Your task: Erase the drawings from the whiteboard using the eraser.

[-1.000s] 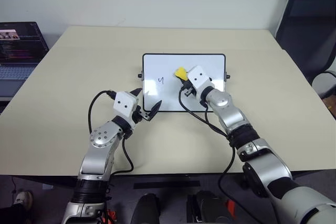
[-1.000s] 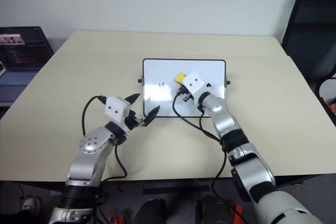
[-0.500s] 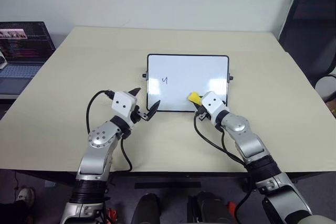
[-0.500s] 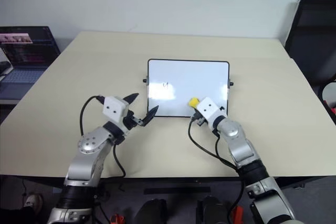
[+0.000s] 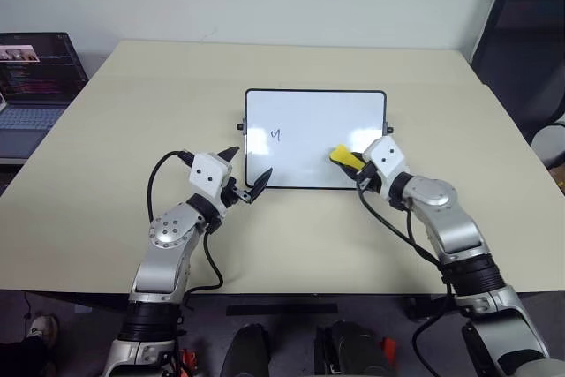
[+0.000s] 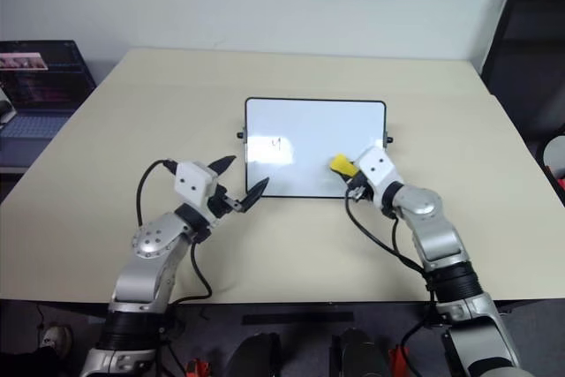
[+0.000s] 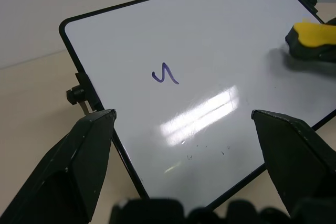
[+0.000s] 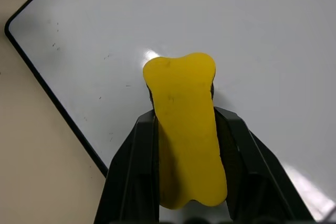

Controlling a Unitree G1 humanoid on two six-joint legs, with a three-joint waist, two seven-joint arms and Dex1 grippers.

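The whiteboard lies flat on the table, black-framed, with one small dark mark like a "4" left of its middle; the same drawing shows blue in the left wrist view. My right gripper is shut on the yellow eraser, which rests on the board's near right part. The right wrist view shows the eraser clamped between both fingers. My left gripper stands open at the board's near left corner, holding nothing.
A beige table carries the board. An open laptop sits beyond the table's left edge. A dark chair stands at the back right. Black knobs stick out from the board's side edges.
My right gripper has carried the eraser from the board's middle toward its near right part. The left arm stayed still. The view has shifted a little.
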